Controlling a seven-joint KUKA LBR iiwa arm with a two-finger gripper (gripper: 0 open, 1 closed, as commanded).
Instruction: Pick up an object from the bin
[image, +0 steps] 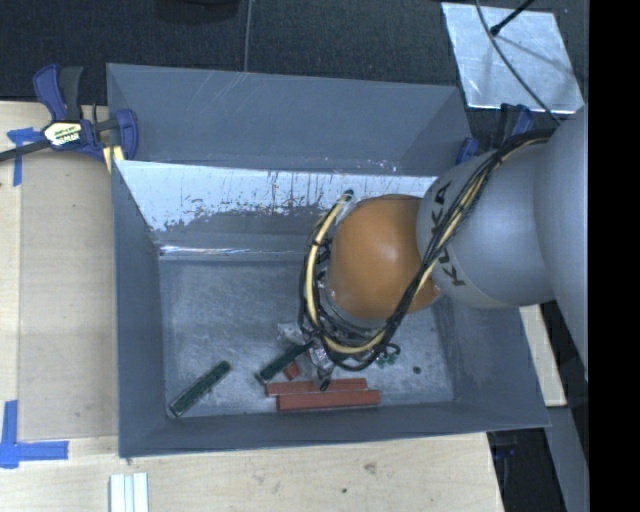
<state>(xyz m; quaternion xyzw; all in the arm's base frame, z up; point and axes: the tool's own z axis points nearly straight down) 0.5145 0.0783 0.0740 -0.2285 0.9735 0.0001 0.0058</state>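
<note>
Your hand (312, 358) is down low in the bin (300, 120). It sits just above the left half of a long red-brown block (330, 399), which lies flat on the floor along the bin's near wall. Take that block as your landmark. You cannot tell from this view whether the hand is wide, narrow or holding anything, because the wrist hides its working end and nothing shows clearly in its grasp.

A short dark green strip (278, 367) lies on a slant just above the block's left end, with its upper tip right at the hand. You cannot tell whether the two touch. A small reddish piece (291, 371) lies against that strip, between it and the block.

The orange cover (375, 265) bulges over the wrist, above the block and a little to its right. Yellow and black cables (318, 270) loop down the cover's left side and gather in a bundle just above the block's middle. The grey arm (520, 230) reaches in from above the block and well to its right, over the bin's right wall.

A second dark green bar (200, 388) lies on a slant well to the left of the block, near the front left corner and apart from everything else. Above and to the left of the block, the bin's floor is bare, scuffed metal.
</note>
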